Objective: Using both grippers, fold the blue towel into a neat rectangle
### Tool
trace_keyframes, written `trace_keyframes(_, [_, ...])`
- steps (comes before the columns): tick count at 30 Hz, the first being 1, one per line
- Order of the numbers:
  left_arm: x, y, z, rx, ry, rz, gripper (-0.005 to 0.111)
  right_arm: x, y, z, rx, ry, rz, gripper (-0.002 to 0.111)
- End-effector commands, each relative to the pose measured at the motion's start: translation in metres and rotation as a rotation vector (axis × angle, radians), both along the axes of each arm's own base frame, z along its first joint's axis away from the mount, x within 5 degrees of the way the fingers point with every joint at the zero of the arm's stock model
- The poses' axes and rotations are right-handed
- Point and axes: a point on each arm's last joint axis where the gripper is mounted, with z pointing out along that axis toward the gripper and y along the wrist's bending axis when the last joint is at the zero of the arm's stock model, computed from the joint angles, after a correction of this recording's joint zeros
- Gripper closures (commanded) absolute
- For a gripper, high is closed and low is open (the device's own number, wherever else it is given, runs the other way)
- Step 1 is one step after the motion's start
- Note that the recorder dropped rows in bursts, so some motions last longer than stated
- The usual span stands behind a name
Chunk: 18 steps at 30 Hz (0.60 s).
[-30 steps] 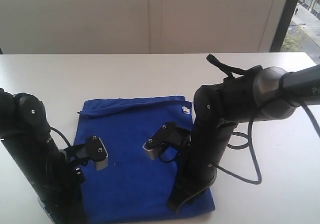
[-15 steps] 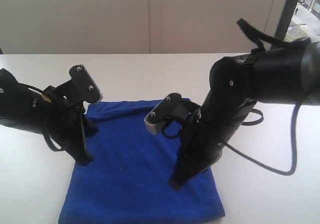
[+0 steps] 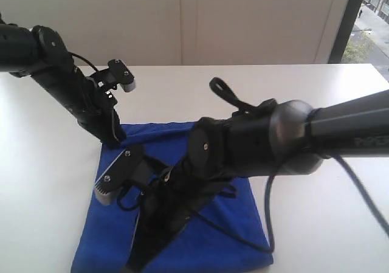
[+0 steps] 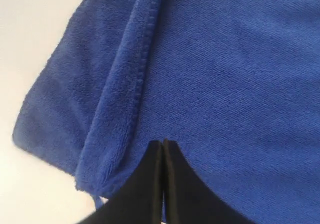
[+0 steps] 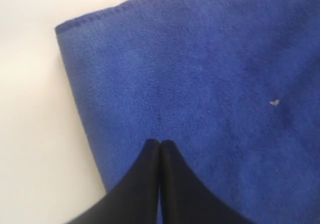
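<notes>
Currently the towel (image 3: 103, 230) lies flat on the counter (image 3: 48, 182), toward its near edge and left of centre; its near end runs out of the exterior view. The left gripper (image 3: 114, 141) stands at the towel's far left corner. Its jaws are closed tip to tip with no cloth visible between them, just beside a rolled hem (image 4: 142, 59). The right arm reaches across the towel. The right gripper (image 5: 160, 143) is over the cloth just inside one edge, near a corner, jaws likewise closed and holding nothing visible. Contact of either tip with the cloth cannot be confirmed. A small pale speck (image 5: 274, 103) sits on the towel.
</notes>
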Motion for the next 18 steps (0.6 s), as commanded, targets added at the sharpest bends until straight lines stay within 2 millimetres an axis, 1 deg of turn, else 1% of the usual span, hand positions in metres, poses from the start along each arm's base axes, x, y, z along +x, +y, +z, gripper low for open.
trace_keyframes(1, [0.011,-0.009,-0.010,-0.005,0.126,-0.074,0.107,0.004,0.018,-0.015,-0.006,0.003,0.029,0.108])
trace_keyframes(5, [0.016,-0.011,-0.023,-0.009,0.129,-0.083,0.107,0.005,0.019,-0.024,-0.020,0.013,0.033,0.108])
trace_keyframes(7, [0.022,-0.012,-0.031,-0.006,0.096,-0.067,0.107,0.006,0.019,-0.031,-0.032,0.025,0.032,0.108])
trace_keyframes(11, [0.029,-0.012,-0.039,0.000,0.042,-0.049,0.107,0.004,0.019,-0.045,-0.060,0.067,0.040,0.108])
trace_keyframes(14, [0.036,-0.011,-0.044,0.007,-0.018,-0.024,0.107,0.003,0.019,-0.048,-0.066,0.078,0.043,0.108])
trace_keyframes(18, [0.045,-0.011,-0.042,0.008,-0.112,0.012,0.107,0.002,0.019,-0.048,-0.070,0.087,0.052,0.108])
